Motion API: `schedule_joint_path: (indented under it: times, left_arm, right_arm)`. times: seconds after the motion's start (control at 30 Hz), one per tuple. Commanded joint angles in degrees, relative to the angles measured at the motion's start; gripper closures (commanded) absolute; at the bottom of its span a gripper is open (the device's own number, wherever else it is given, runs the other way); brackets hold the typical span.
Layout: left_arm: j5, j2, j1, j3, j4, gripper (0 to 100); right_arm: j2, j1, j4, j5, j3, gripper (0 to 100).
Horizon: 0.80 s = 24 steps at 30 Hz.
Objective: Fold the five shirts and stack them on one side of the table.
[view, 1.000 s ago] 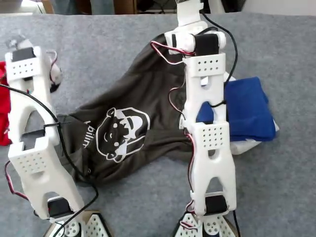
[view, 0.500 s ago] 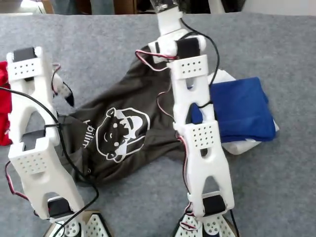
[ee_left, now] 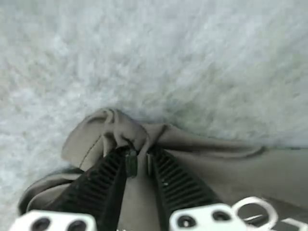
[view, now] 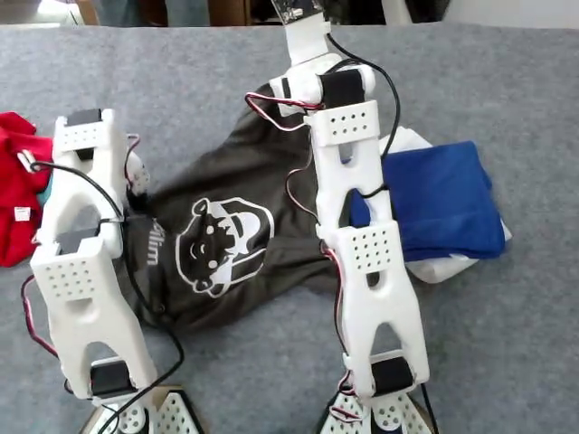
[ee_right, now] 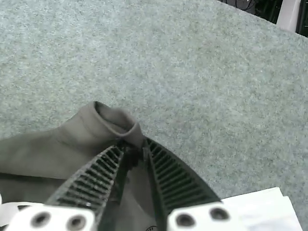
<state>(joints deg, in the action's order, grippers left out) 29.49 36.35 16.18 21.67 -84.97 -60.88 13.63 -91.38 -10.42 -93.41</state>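
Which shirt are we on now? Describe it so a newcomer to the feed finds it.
In the middle of the grey table cover lies the dark brown shirt, pinched at its edges by the left gripper and the right gripper. Unlike the red garment on the left and the folded blue shirt on the right, it carries a white cartoon face.

shirt (view: 262,172): matt cloth | table (view: 507,81): rough felt | right arm (view: 380,249): smooth plastic
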Motion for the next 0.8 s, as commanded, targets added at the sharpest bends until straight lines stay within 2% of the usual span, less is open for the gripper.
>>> schedule_joint_path:
  times: [0.0,0.2,0.3,0.4,0.53,0.6,0.7,0.73,0.77]
  left_arm:
    - [1.0,-3.3,1.2,9.6,-0.1,97]
    - [1.0,-8.4,1.2,20.4,0.3,97]
    - [0.6,-8.5,1.2,20.8,1.8,97]
    - [0.0,-8.5,1.6,15.1,3.5,97]
    - [-0.4,-8.5,3.0,1.5,5.1,96]
    - [-1.6,-9.1,4.2,-4.1,5.0,90]
    - [-2.8,-9.2,6.4,-6.2,1.0,71]
    - [-4.1,-9.4,6.8,-4.7,-1.0,67]
    - [-4.8,-9.8,7.2,-2.9,-3.3,67]
  right_arm:
    - [0.7,0.3,0.7,0.1,-2.3,98.1]
    - [0.6,0.4,1.0,0.1,-2.3,98.1]
    - [0.4,0.6,1.1,0.1,-2.1,98.1]
    - [0.4,0.6,1.1,0.1,-2.1,98.1]
    - [0.4,0.6,1.1,0.0,-2.1,98.1]
    - [0.4,0.6,1.1,0.0,-2.1,98.1]
    - [0.4,0.6,1.1,0.0,-2.1,98.1]
    - [0.4,0.6,1.0,0.0,-2.1,98.1]
    - [0.4,0.6,1.0,0.0,-2.1,98.1]
